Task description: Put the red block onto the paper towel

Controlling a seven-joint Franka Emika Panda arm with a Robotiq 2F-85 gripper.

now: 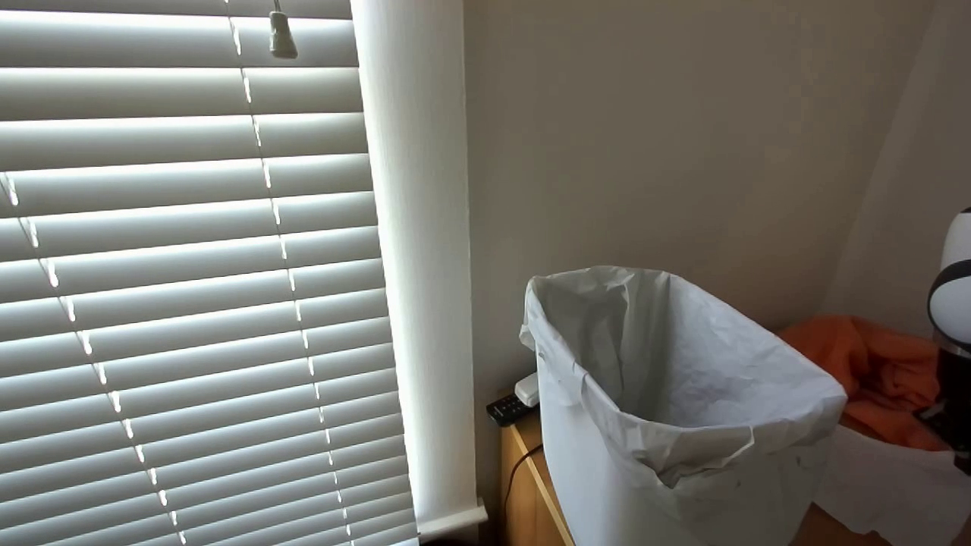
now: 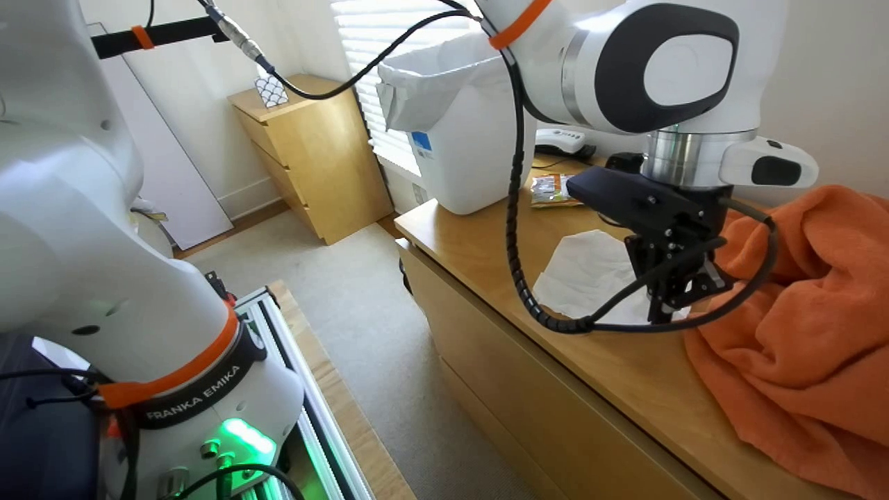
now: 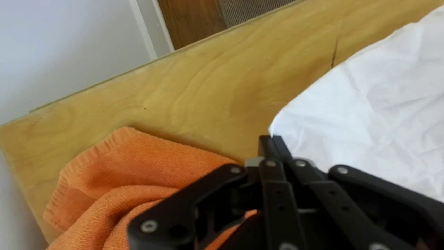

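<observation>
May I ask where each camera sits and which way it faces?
Wrist view: behind the gripper, which shows, looking down at paper towel and orange cloth.
In an exterior view: near the bin, facing blinds and wall; a sliver of arm shows.
In an exterior view: beside the base, overlooking the dresser; base, arm and gripper show.
Both exterior views share bin and blinds.

The light-brown wooden surface (image 2: 479,239) carried a creased white paper towel (image 2: 587,274), a bunched orange cloth (image 2: 819,326), a white bag-lined bin (image 2: 472,160) and a shiny orange-and-silver packet (image 2: 552,192).
</observation>
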